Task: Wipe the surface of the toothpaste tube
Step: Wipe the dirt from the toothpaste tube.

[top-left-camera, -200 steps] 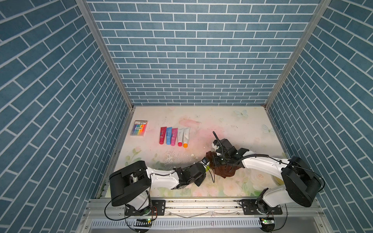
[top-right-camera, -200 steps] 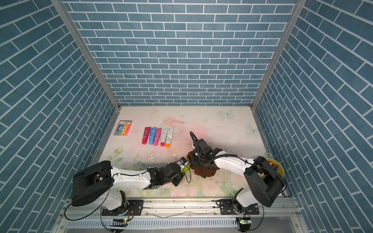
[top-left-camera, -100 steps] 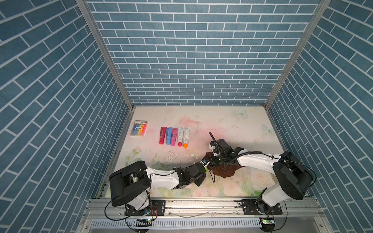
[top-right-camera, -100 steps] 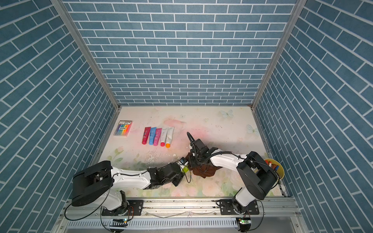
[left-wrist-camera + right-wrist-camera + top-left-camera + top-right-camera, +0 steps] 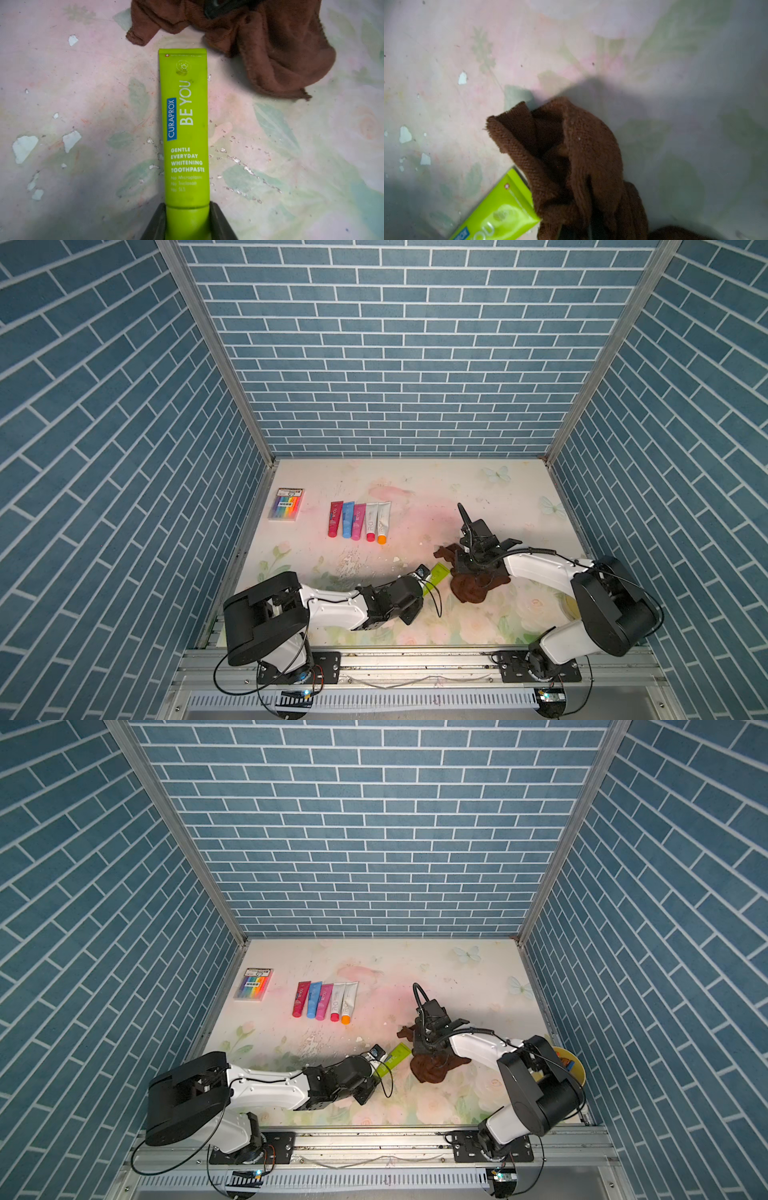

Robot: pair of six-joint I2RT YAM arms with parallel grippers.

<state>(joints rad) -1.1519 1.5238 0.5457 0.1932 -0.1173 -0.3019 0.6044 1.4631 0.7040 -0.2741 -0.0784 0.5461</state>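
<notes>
Lime-green Curaprox toothpaste tube (image 5: pixel 186 124) lies flat on the floral desk (image 5: pixel 83 104), its cap end clamped by the left pincer (image 5: pixel 188 209) (jaws narrowly apart). The right pincer (image 5: pixel 471 570) is clenched on the brown cloth (image 5: pixel 280 52), just beside the tube's crimped end.

- Both top views are bright and sharp; the walls (image 5: pixel 124 406) lean outward.
- Left wrist view: the words on the toothpaste tube (image 5: pixel 187 135) read clearly; one corner is dark.
- Right wrist view is dim and blurry around the brown cloth (image 5: pixel 581 145).
</notes>
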